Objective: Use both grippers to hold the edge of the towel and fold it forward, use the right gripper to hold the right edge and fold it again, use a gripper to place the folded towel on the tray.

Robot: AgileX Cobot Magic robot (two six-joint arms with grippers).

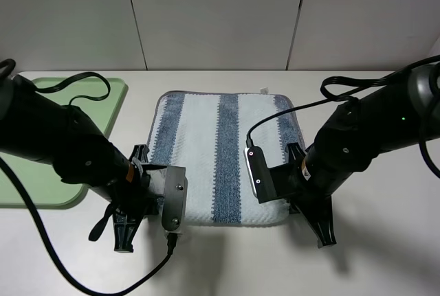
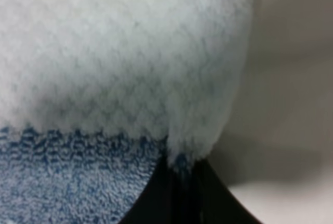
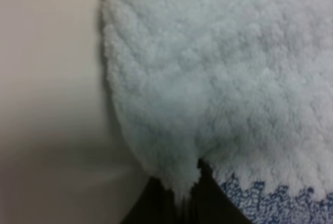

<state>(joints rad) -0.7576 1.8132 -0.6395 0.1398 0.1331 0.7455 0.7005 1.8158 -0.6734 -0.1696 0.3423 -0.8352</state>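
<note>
While both hands pinch the near edge, the first fold is just starting.
Table [image 1: 385, 262]: white; carries everything.
Tray [image 1: 110, 97]: light green, beyond and outside the left hand, nothing on it.
Towel [image 1: 223, 155]: striped, spread flat between the two hands, its near corners in them.
Left hand [image 1: 159, 196]: closed on the towel's near left corner; cloth bunches at its tips.
Right hand [image 1: 278, 185]: closed on the near right corner likewise.
Next, likely: lift both corners together and carry them to the far edge, level.
</note>
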